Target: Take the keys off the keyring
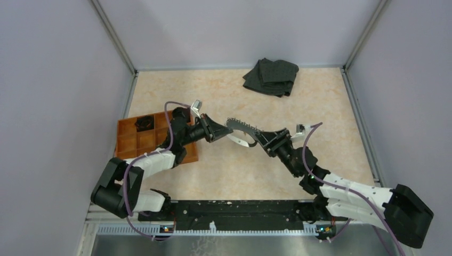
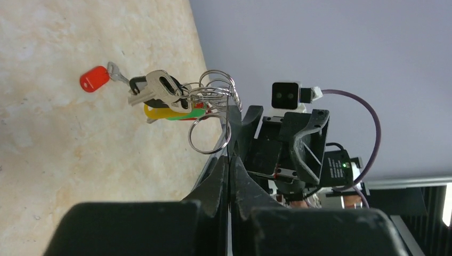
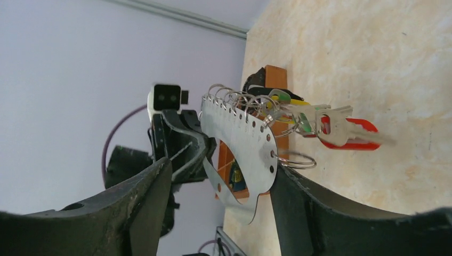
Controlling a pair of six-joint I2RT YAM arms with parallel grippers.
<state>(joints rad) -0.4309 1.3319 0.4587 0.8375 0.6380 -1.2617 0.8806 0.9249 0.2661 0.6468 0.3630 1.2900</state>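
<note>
Keys [image 3: 320,124] hang in a tight bunch off one long edge of the keyring [image 3: 240,133], which is held in the air between the two arms over the middle of the table [image 1: 240,176]. Some blades are plain silvery metal. Others carry smooth plastic heads in red, yellow and green, and one red-headed key sticks out furthest from the bunch.

In the right wrist view the keyring shows as a flat, shiny piece of sheet metal with a curved outline, an opening cut through its middle and a row of small punched holes along one edge. Thin wire split rings [image 3: 234,98] pass through those holes and carry the keys. One larger bare ring [image 3: 296,160] hangs lower down.

The left gripper [image 2: 228,160] is pinched tight on the plate, which its own camera sees edge-on as a thin line between the black fingers. The right gripper [image 3: 221,170] has its blunt black fingers spread wide on either side of the plate. The plate's edge lies against the finger at the right of that view and stands clear of the other.

An orange gridded tray [image 1: 130,140] sits beside the left arm on the mottled cream tabletop. A crumpled dark cloth [image 1: 272,76] lies near the far edge.
</note>
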